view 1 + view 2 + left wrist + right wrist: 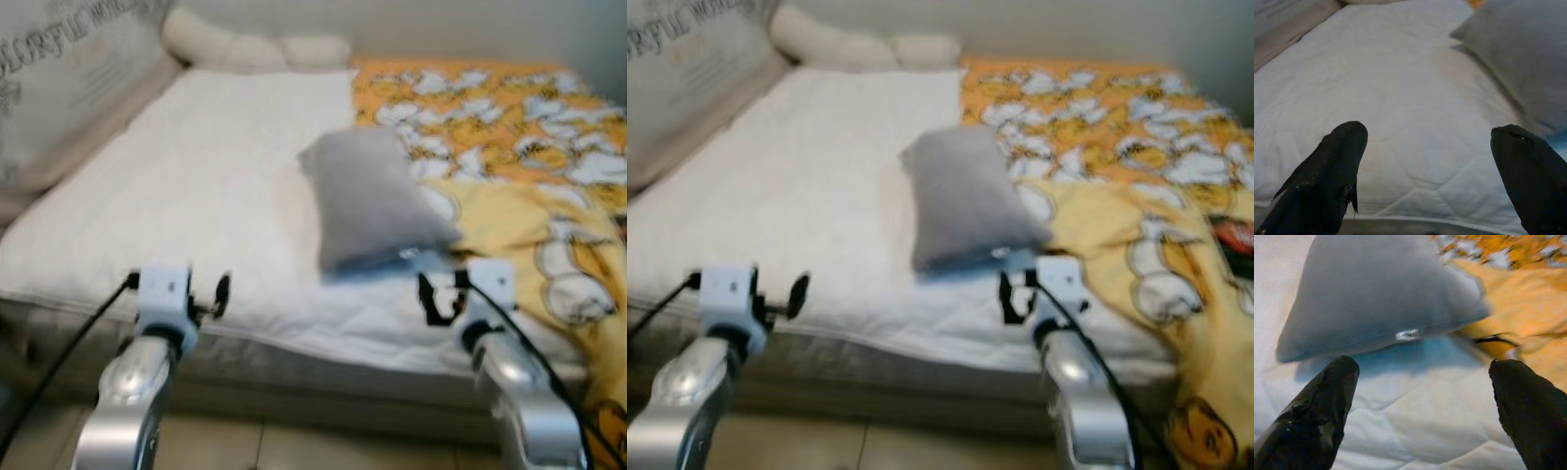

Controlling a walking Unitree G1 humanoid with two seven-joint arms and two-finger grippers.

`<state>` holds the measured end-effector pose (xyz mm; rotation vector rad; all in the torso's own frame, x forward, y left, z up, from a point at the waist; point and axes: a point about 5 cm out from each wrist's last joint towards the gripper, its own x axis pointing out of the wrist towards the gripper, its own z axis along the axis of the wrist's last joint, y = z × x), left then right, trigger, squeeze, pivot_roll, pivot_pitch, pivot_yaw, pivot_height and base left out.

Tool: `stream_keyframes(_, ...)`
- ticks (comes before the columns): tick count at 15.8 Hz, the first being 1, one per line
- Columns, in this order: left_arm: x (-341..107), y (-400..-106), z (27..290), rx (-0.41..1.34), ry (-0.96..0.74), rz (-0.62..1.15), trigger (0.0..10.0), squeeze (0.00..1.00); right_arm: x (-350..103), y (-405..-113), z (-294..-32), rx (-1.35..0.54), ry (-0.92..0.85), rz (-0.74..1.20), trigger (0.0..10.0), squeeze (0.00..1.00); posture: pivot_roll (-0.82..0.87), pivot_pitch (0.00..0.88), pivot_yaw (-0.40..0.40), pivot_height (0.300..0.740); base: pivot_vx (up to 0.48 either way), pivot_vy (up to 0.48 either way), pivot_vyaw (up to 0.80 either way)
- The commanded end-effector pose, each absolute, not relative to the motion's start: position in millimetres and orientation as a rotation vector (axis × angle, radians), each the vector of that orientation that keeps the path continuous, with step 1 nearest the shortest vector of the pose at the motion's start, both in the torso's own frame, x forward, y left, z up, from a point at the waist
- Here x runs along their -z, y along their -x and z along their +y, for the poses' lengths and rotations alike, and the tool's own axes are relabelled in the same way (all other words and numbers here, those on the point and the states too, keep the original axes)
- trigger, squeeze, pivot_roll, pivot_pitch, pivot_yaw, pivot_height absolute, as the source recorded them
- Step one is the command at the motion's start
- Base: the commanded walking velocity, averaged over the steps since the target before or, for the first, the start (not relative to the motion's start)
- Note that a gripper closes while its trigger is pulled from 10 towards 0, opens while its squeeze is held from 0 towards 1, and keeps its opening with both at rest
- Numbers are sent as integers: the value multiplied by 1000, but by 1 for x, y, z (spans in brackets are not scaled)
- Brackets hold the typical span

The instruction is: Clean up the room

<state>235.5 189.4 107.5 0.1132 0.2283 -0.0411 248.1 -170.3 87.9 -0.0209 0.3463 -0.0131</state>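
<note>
R pincer is held released, fingers spread wide, above the white quilted bed at its near edge. Directly ahead of it a grey pillow is seen lying flat on the bed, w/ a small white tag on its near seam and a bluish shadow on the quilt along that edge; the pincer is close to that edge, not touching. To the pillow's right a yellow-orange cartoon-print blanket is spread over the bed's right half, a rumpled fold lying against the pillow's right corner.

L pincer is likewise released, fingers apart, hovering over bare white quilt near the bed's front edge, well to the left of the pillow.

Cream bolster cushions are lined up at the far end by the wall; a printed headboard cushion runs along the left side. No containers can be made out; head views are blurred.
</note>
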Motion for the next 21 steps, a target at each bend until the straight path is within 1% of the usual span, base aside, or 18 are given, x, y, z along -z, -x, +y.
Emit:
stream_keyframes(1, -108, -234, 191, 23, -117, 232, 10000, 0, -93, -253, -166, -5, 16, 326, 10000, 0, -37, 0, -9, 740, 341, 0, 0)
stream_keyframes(2, -108, -233, 191, 20, -114, 234, 10000, 0, -93, -254, -166, -6, 18, 328, 10000, 0, -35, 0, -11, 740, 345, 0, 0)
stream_keyframes(3, -108, -236, 193, 12, -149, 234, 10000, 0, -93, -257, -165, -7, 22, 331, 10000, 0, -38, 0, -7, 740, 371, 0, 0)
stream_keyframes(10, -111, -245, 188, 50, -131, 224, 10000, 0, -96, -268, -162, -5, 25, 312, 10000, 0, -48, 0, 2, 740, 355, 0, 0)
stream_keyframes(13, -111, -244, 189, 51, -133, 225, 10000, 0, -97, -268, -164, 2, 21, 308, 10000, 0, -47, 0, 3, 740, 354, 0, -717)
stream_keyframes(16, -111, -242, 190, 51, -138, 226, 10000, 0, -98, -267, -163, 3, 21, 299, 10000, 0, -53, 0, 9, 740, 341, 0, 0)
stream_keyframes(21, -113, -242, 191, 51, -155, 222, 10000, 0, -101, -264, -164, 6, 19, 288, 10000, 0, -66, 0, 16, 740, 50, 0, 0)
